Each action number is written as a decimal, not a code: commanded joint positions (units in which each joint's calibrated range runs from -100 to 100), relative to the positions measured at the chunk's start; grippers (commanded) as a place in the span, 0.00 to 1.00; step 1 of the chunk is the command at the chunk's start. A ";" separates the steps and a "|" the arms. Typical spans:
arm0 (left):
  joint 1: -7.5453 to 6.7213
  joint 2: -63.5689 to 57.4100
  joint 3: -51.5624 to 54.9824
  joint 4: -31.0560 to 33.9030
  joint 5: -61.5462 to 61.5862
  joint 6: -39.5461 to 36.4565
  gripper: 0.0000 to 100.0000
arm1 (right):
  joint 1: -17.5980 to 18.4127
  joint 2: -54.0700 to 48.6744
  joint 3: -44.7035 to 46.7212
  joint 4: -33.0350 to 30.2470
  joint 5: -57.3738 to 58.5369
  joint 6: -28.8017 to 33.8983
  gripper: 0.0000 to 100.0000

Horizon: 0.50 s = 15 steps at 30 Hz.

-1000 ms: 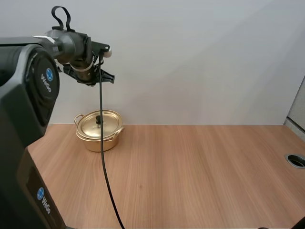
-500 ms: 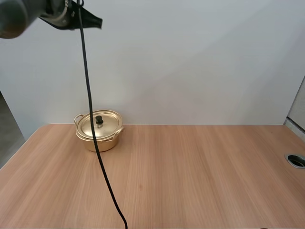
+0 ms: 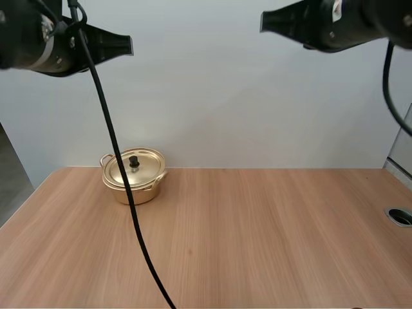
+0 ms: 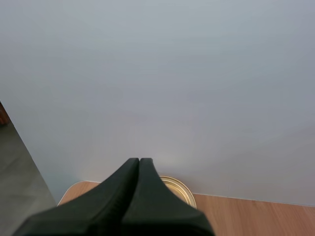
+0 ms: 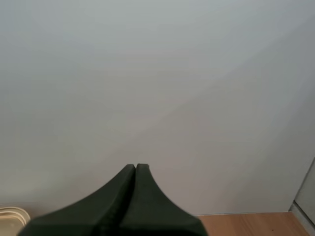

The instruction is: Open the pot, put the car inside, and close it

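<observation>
The bench (image 3: 257,238) carries the pot (image 3: 147,192) at its far left with the lid (image 3: 147,164) on, so I judge opening, loading and closing are all done. My left pincer (image 4: 139,161) and right pincer (image 5: 135,167) hang high, both closed, empty.

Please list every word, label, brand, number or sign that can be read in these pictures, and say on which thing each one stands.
None: no text can be read in any view.
The pot and its lid are plain gold metal with no label.
The table is bare wood grain.
The left gripper and the right gripper are plain black, with no marking on them.
</observation>
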 commanded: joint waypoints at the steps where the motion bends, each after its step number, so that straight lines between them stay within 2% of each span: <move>1: -0.04 -14.97 39.88 0.52 -42.00 -0.01 0.00 | -0.01 -0.05 40.47 -0.03 -7.42 0.07 0.00; 5: -0.04 -26.59 55.60 1.34 -49.25 -0.01 0.00 | -0.01 -0.95 46.00 1.53 -9.64 1.45 0.00; 9: -0.04 -35.67 64.90 2.05 -49.29 -0.01 0.00 | -0.29 -7.34 50.16 1.64 -12.00 1.45 0.00; 11: -0.04 -39.49 68.33 2.05 -49.14 -0.01 0.00 | -1.48 -12.23 52.50 0.61 -15.89 1.45 0.00; 15: -0.04 -44.54 71.11 2.21 -47.50 0.30 0.00 | -6.06 -20.38 56.97 -1.26 -28.32 1.45 0.00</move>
